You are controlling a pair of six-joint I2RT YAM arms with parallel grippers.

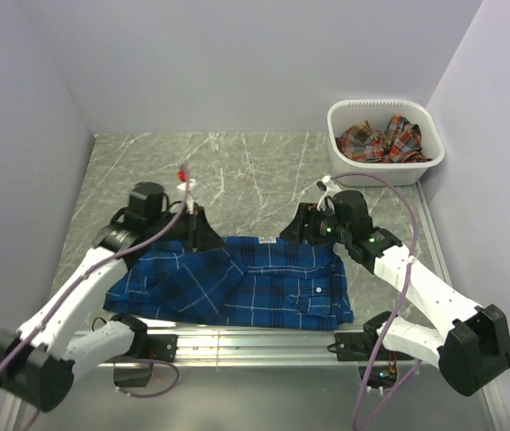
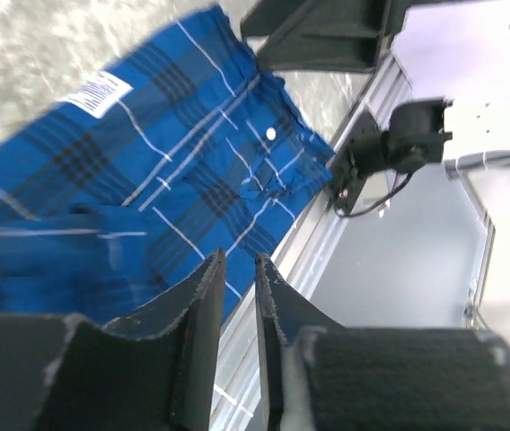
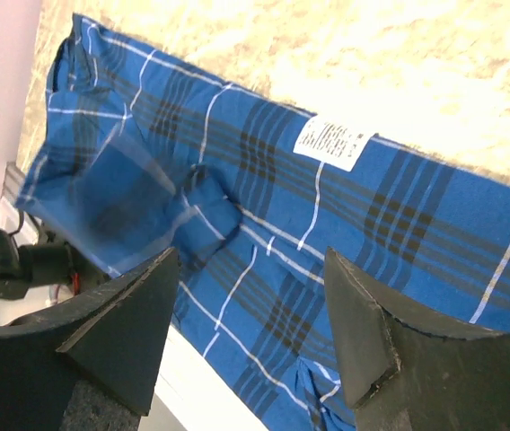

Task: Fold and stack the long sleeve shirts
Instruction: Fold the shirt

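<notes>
while both my grippers hang free, blue shirt lies flat away from the basket

though neither hand has any cloth, both sit at the far edge of the blue plaid shirt. that shirt lies flat on the grey table, well apart from the white basket, on the basket's left and nearer my bases. its hem end runs along the metal rail, farther from the basket than anything else on the table. cloth looks doubled over on the shirt side farthest from the basket. a white label shows on the fabric.

my right gripper is the one closer to the basket, between it and the shirt. in the right wrist view its jaws stand wide apart, nothing between them, shirt below.

my left gripper is farther from the basket, over the shirt's far edge. in the left wrist view its fingers are only narrowly parted, with nothing pinched.

red-orange plaid shirt sits bunched inside the basket.
</notes>
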